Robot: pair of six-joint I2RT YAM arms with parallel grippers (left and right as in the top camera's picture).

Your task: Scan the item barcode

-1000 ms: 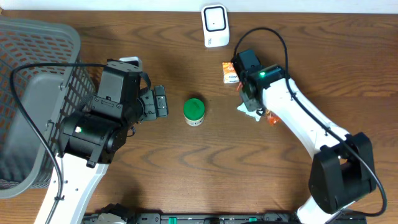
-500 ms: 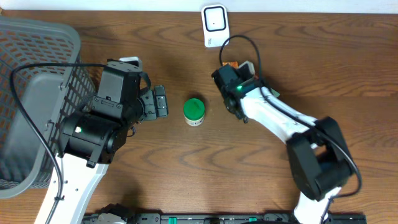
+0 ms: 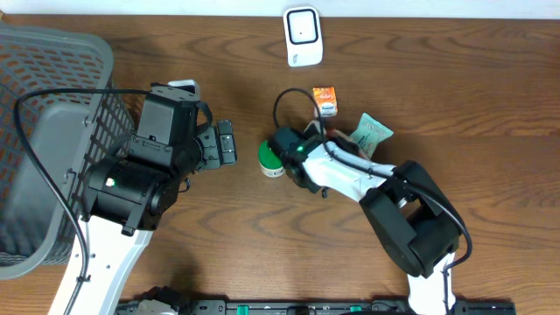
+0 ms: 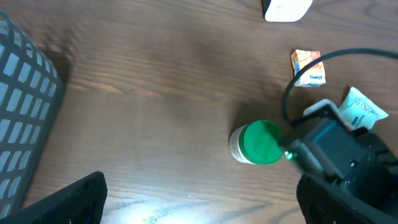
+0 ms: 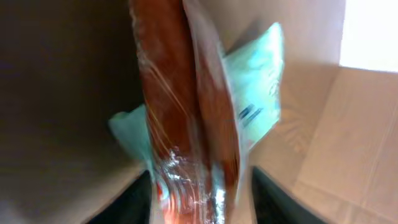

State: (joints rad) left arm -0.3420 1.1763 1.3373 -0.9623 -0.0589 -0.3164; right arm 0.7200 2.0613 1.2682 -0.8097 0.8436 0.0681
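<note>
Packet (image 5: 180, 124), red-orange in clear wrap, filled the right wrist view, blurred, running top to bottom of frame between the dark right fingers (image 5: 124, 202). Couldn't tell whether those fingers pinched it or stood just off it. Teal pouch (image 5: 255, 106) showed behind it.

Overhead, the packet was hidden under the right arm (image 3: 341, 171), so its spot on the bench (image 3: 490, 87) couldn't be told beyond being at that arm's tip, near bench centre. That arm's wrist was just at 3 o'clock of the jar (image 3: 273, 157), which had a green lid and stood upright at bench centre; touching or not, unclear. Orange box (image 3: 325, 99) lay at 1 o'clock from the jar, apart from it. Pouch lay at 2 o'clock of the jar, just beside the arm. Scanner (image 3: 303, 35), white, was at the bench's 12 o'clock edge, well apart from the arm's tip.

Left fingers (image 3: 226, 143) were spread wide, holding nothing, at 9 o'clock of the jar, high above the bench and well clear of it. Basket (image 3: 61, 52), grey mesh, was at the bench's 9 o'clock side, beside the left arm.
</note>
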